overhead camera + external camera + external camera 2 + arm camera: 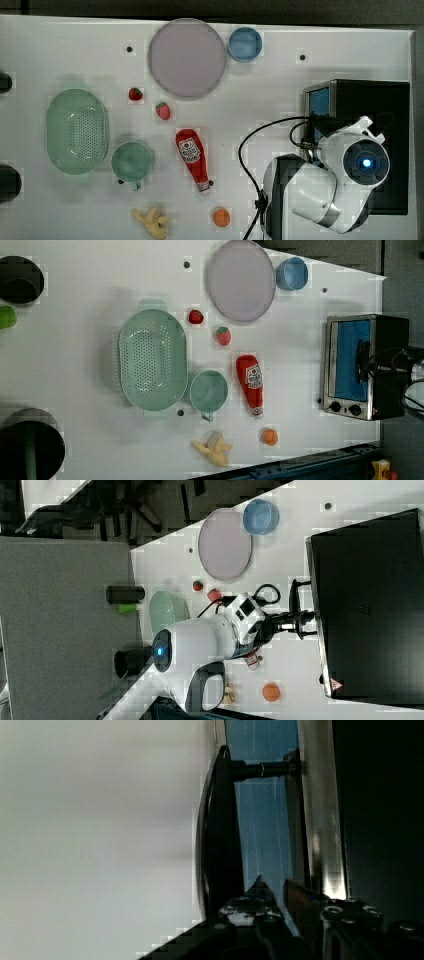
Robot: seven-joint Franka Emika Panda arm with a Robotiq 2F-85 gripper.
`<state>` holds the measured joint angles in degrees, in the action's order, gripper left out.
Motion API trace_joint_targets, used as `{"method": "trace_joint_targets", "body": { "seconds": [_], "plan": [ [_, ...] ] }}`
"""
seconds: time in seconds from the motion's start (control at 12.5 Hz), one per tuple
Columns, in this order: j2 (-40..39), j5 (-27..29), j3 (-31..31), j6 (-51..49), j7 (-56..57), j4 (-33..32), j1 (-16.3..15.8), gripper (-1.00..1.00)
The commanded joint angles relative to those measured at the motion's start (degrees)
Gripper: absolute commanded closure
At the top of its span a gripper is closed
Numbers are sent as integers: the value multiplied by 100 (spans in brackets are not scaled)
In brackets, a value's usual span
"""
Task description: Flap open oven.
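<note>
Wrist view: end effector fingers in the gap between the dark bar handle and the door, blue door panel behind | top view: oven at the top view's right end of worktop, under the arm | left view: oven door shut, ketchup bottle well apart.

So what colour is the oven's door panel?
Blue, framed in silver; the oven door panel shows best in the left view.

Top view straight overhead, left and right views high and oblique, all sharing the table, wrist view close-up
</note>
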<state>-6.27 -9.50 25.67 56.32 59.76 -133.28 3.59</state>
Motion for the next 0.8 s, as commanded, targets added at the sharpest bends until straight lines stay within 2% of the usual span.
{"method": "trace_joint_targets", "body": {
  "seconds": [0.08, 0.32, 0.8],
  "plan": [
    [85, -20, -53, 56, 259, -13, -72, 65],
    [86, -220, -127, 53, 95, -81, -173, 65],
    [68, -1492, -528, -102, -1646, -272, -446, 65]
  ]
}}
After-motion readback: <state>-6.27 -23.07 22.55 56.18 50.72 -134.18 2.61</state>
